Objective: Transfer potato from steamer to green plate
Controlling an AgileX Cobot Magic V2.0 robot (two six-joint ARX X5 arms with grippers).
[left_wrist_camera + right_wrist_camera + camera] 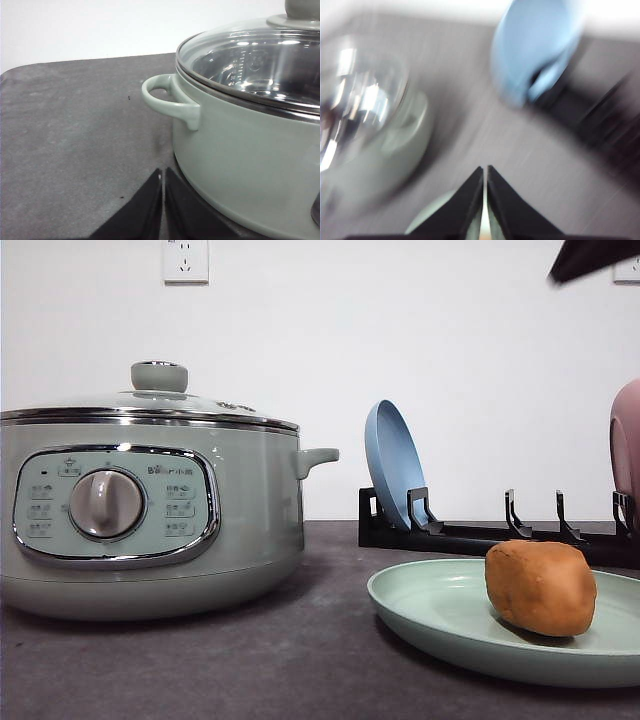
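Front view, potato [540, 587] on green plate [430, 605], both pincers clenched empty, apart from it.

The steamer [150, 510] is pale sage green with a chrome rim, a chrome frame round its paler panel and a grey-beige knob; its glass lid [150, 400] carries a green knob. The potato [540, 587] is matte orange-brown. The green plate [440, 610] is a plain pale mint. The worktop [250, 660] is dark grey, faintly speckled. At its far edge, the rack [480, 532] is black, holding a blue plate [393, 465] and a pink plate [626, 450]. The wall [420, 330] is white. Both the left gripper [163, 200] and the right gripper [485, 200] have black fingers.
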